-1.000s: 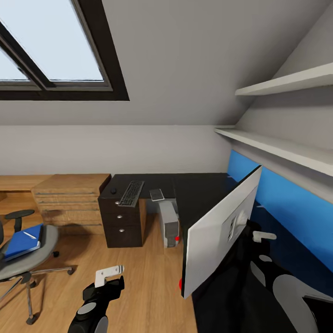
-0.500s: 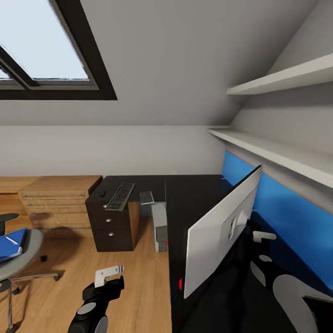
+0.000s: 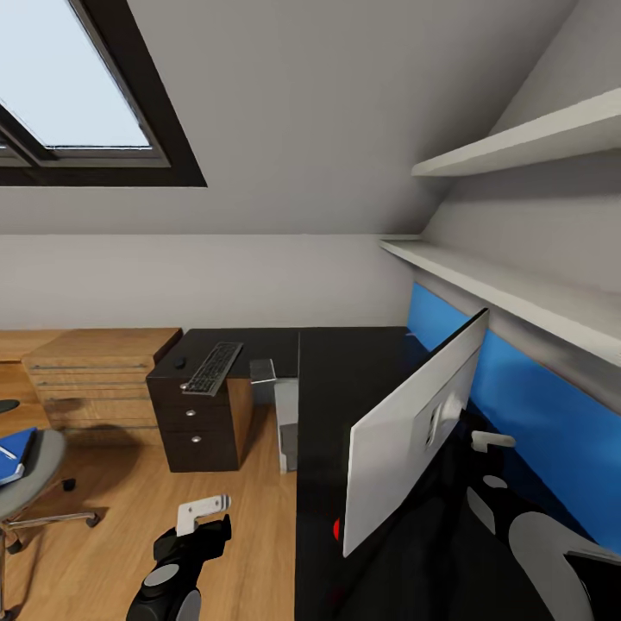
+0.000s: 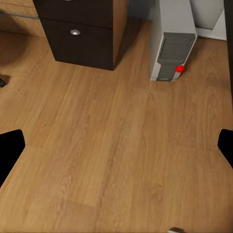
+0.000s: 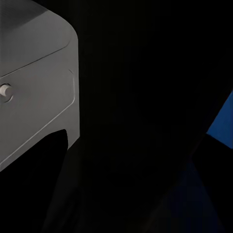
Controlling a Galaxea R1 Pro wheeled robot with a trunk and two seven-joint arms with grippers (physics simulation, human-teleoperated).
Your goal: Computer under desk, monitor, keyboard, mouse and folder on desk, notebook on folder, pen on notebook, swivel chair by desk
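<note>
Monitor (image 3: 414, 431) tilts over the black desk (image 3: 345, 379), at the right gripper (image 3: 492, 442) (grip state unclear). Judged rigid, top-heavy and fragile: hold its back mount. Left gripper (image 3: 203, 511) hangs released above the floor.

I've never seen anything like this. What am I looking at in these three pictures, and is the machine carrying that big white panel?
It is a simulated wheeled robot with two arms, tidying a bedroom workspace. The large picture comes from a camera on its head; the other two come from cameras near each arm's fingers. The white panel is the monitor, seen from its back above the black desk. The right arm reaches behind it and seems to hold it, though its fingers are hidden. The left gripper hangs empty above the wooden floor; its camera sees the computer standing there. Farther off, the keyboard lies on a drawer unit. A blue folder rests on the chair.
</note>
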